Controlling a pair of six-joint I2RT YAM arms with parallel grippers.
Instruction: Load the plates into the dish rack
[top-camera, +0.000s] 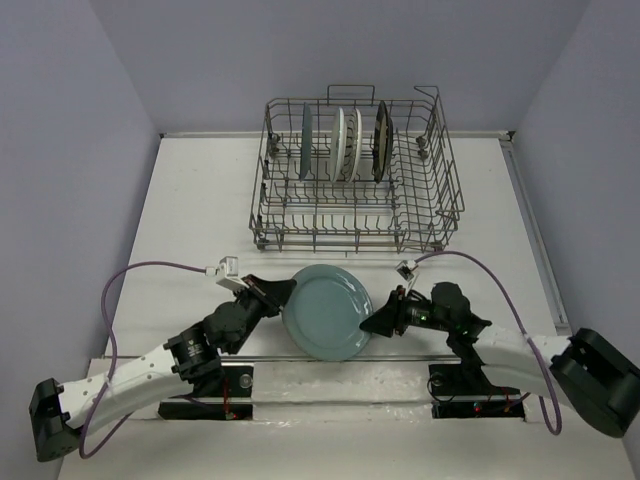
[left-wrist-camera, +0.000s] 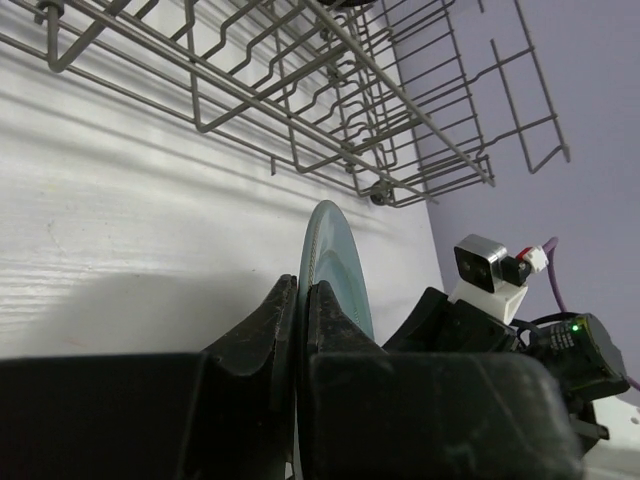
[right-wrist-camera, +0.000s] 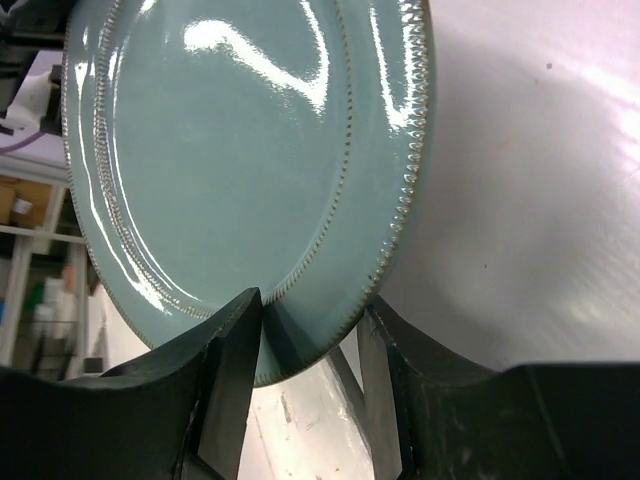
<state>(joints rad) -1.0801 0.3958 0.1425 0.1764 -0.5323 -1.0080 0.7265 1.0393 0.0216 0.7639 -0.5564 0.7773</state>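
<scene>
Teal-grey plate (top-camera: 328, 312), edge pinched in left claw (left-wrist-camera: 298, 292)

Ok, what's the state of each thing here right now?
teal plate: out of the rack, held at its rim.
four other plates: standing upright in the dish rack.
left gripper: shut on the teal plate's rim.
right gripper: fingers straddle the rim; grip unclear.

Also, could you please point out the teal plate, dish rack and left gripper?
teal plate (top-camera: 328, 310), top view, centre of face
dish rack (top-camera: 446, 180), top view, right wall
left gripper (left-wrist-camera: 303, 292), left wrist view, between fingertips
</scene>
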